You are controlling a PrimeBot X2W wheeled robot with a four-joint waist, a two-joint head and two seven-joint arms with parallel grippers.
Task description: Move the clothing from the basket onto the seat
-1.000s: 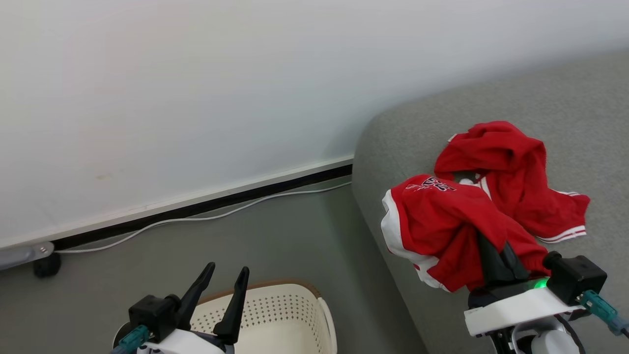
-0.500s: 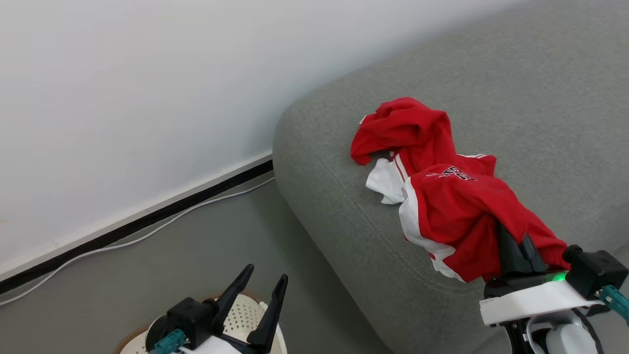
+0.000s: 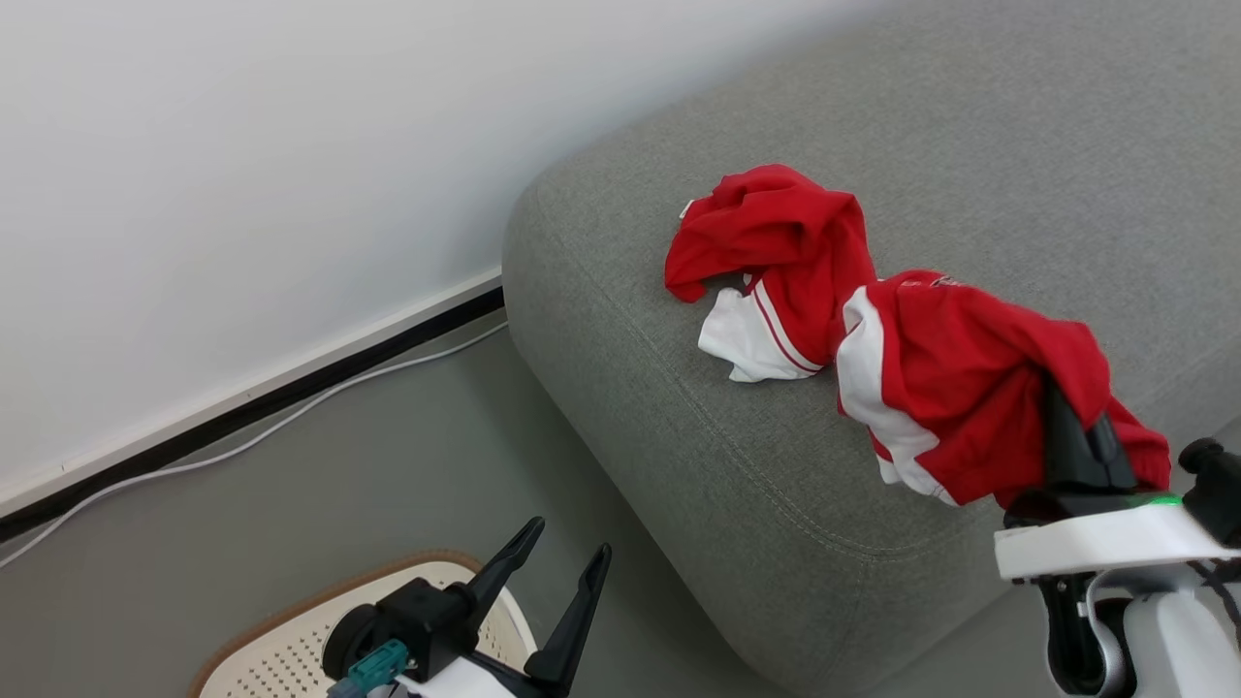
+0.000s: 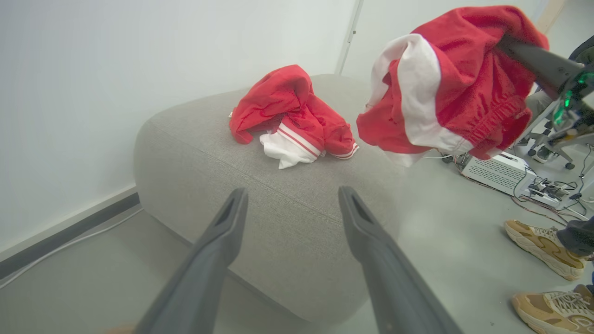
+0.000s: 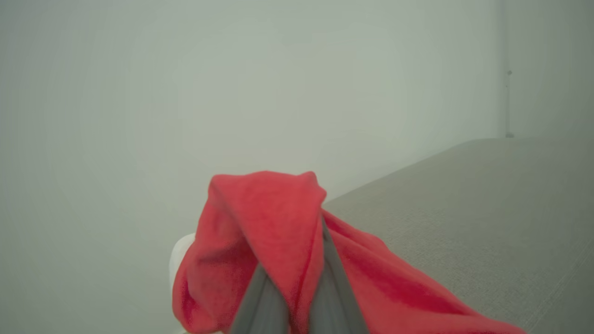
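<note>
Low down, the basket [image 3: 262, 659] sat on the floor, half hidden behind the left fingers [image 3: 582, 601]; its contents could not be told. One red garment [image 3: 776, 242] lay crumpled on the grey sofa [image 3: 679, 456]. The right arm reached over the sofa's near edge. The right fingers [image 3: 1071, 446] were pinched together on a second red-and-white garment [image 3: 970, 378], which hung clear of the cushion. The left fingers were spread wide, holding nothing.

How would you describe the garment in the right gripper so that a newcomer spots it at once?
Start at the big grey seat by the white wall, with two red garments. The held garment hangs in the air, bunched around the shut right gripper. The crumpled garment lies on the seat beside it; only the held one is lifted off it.
</note>
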